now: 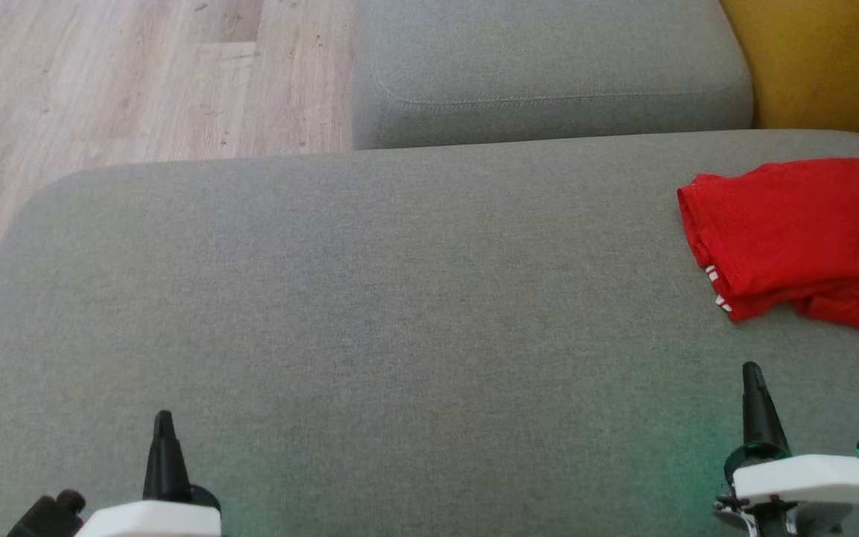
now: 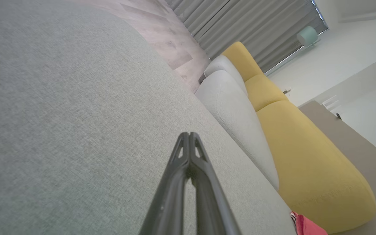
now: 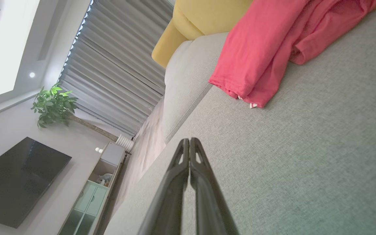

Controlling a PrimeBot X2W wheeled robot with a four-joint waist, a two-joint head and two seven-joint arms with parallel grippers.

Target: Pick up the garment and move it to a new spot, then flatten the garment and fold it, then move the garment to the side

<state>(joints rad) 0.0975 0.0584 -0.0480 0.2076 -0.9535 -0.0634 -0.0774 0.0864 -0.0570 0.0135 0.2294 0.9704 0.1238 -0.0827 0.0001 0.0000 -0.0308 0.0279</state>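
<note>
One large grey seat (image 1: 400,283) takes most of the head view. It is a wide, flat pad with rounded corners, covered in a fine woven cloth with a slightly speckled grain. To its far left lies one floor (image 1: 101,74) of pale wooden planks with small dark knots. Behind the far edge of the seat stands one more grey cushion (image 1: 549,67), thicker, with a stitched seam running along its front. Next to it, at the far right corner, is a smooth mustard-yellow backrest (image 1: 825,60); in the left wrist view it shows three rounded sections in a row.

The right wrist view shows one grey curtain (image 3: 116,65) with many straight vertical pleats, one flat black television (image 3: 18,179) and one green leafy plant (image 3: 54,104).

There is one garment (image 1: 795,231), of soft red cloth. It lies at the right edge of the seat, toward the far right corner, folded into a rough rectangle of several layers. Small white marks show at its near left corner, and a looser, wrinkled part lies along its near side.

There are two grippers, each with a white body and two thin, dark, pointed fingers (image 2: 175,182). The left gripper (image 1: 164,415) is over the near edge of the seat, left part. The right gripper (image 1: 751,367) is over the near edge, right part, near the garment but apart from it. On both, the fingers are clenched together, tip against tip, with nothing between them.
</note>
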